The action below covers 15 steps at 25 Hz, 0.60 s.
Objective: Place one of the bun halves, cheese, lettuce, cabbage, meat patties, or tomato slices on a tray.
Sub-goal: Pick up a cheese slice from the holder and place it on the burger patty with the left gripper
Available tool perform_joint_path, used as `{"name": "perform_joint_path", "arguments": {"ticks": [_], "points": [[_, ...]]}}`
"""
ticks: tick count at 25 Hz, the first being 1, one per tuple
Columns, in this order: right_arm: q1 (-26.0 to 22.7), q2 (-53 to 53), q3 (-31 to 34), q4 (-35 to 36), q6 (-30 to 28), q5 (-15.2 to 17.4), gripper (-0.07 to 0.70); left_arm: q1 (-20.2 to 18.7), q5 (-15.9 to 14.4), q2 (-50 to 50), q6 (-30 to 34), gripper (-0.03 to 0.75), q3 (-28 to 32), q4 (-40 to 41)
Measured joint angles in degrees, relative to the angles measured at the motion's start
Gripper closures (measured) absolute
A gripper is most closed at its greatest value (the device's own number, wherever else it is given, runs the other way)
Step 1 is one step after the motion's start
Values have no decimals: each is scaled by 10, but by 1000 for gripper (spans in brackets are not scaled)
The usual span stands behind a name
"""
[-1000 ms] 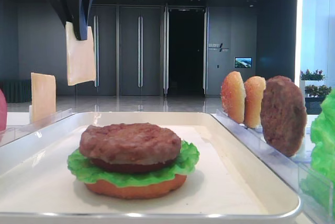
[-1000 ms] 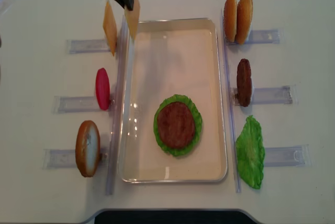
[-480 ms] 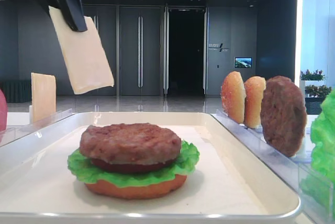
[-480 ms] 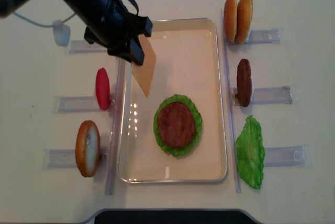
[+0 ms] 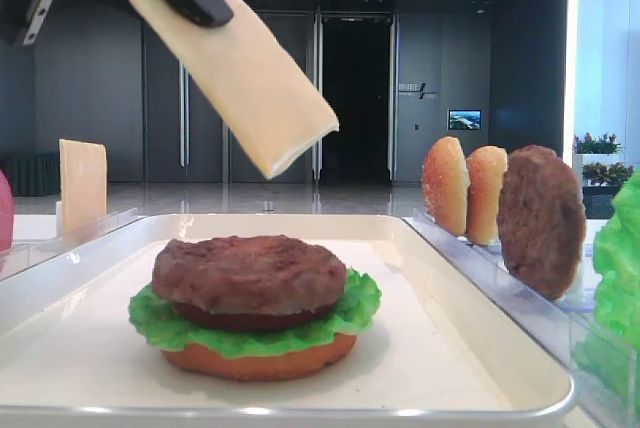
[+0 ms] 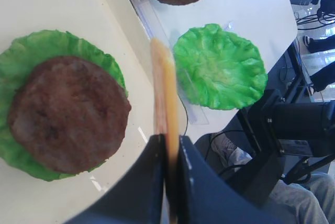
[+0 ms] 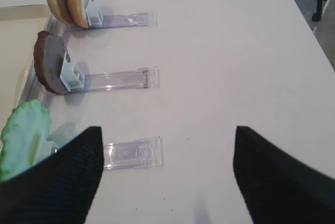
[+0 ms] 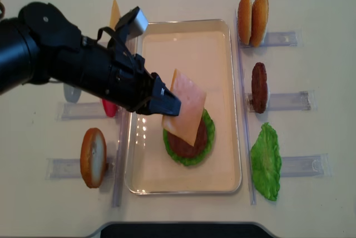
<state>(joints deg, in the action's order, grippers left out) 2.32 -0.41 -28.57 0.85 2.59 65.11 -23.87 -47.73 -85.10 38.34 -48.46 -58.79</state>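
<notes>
Now | our left end effector (image 8: pixel 167 106) clamps the cheese slice (image 8: pixel 187 114) | meat patty (image 8: pixel 188 143) on lettuce (image 8: pixel 207 132) lies below it | our right end effector (image 7: pixel 167 174) gapes empty.

Two cheese slices: one (image 8: pixel 188 106) aloft over the tray (image 8: pixel 184 185), one (image 8: pixel 114 14) upright at the desk's far left. Four bun halves: a pair (image 8: pixel 252 19) racked at right, one (image 8: pixel 93 157) at left, one (image 5: pixel 260 359) under the stack. Two meat patties (image 8: pixel 187 144) (image 8: pixel 259 87). Two lettuce leaves (image 8: pixel 207 132) (image 8: pixel 266 161). Two red slices (image 8: pixel 109 108). One tray.
</notes>
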Motion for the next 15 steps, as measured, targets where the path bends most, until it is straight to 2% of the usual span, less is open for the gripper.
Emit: {"name": "perform_joint_path", "arguments": {"ticks": [3,8,15], "points": [[0,0,0,0,0,0,108,0,21,-1,38,690,34,-21],[0,0,0,0,0,0,108,0,35,-18,102,690,65,-65],[0,0,0,0,0,0,108,0,42,-51,174,691,68,-114]]}}
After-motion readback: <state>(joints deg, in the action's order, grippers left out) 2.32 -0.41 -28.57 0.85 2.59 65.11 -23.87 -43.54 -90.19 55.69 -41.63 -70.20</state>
